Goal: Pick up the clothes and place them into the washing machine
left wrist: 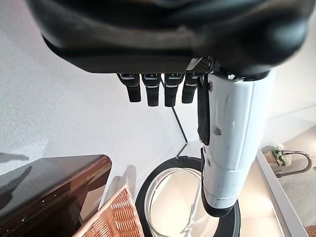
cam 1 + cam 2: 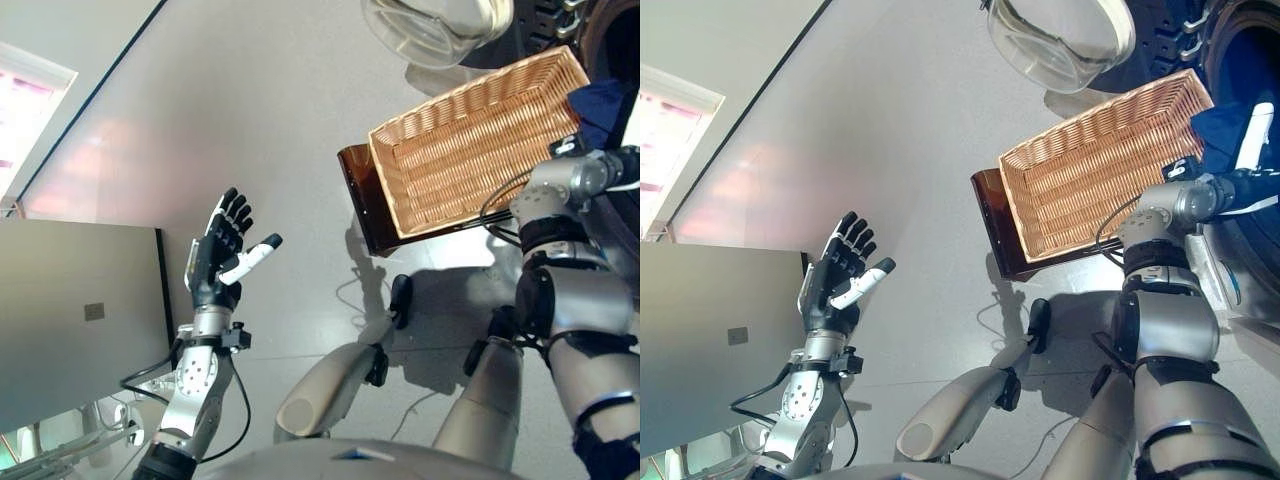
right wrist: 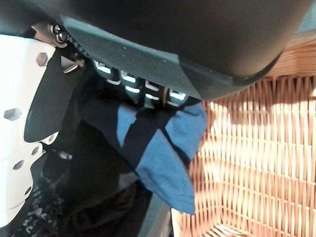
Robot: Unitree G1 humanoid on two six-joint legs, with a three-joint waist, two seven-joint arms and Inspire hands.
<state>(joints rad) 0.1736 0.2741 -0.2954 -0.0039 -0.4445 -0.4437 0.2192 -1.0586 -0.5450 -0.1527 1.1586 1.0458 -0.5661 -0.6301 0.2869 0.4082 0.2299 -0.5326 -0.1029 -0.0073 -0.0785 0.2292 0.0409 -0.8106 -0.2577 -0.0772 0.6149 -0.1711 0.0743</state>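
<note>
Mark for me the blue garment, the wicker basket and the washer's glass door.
blue garment [image 3: 163,158]: right wrist view, on the fold hanging below the right hand's fingers.
wicker basket [image 2: 470,150]: left eye view, on its bare woven floor.
glass door [image 2: 1060,35]: right eye view, on the clear bowl of the door.

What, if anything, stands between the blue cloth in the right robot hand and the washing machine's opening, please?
Nothing visible does. The right robot hand holds the blue cloth right at the washing machine's dark opening, past the wicker basket. The glass door is swung open to the side.
</note>
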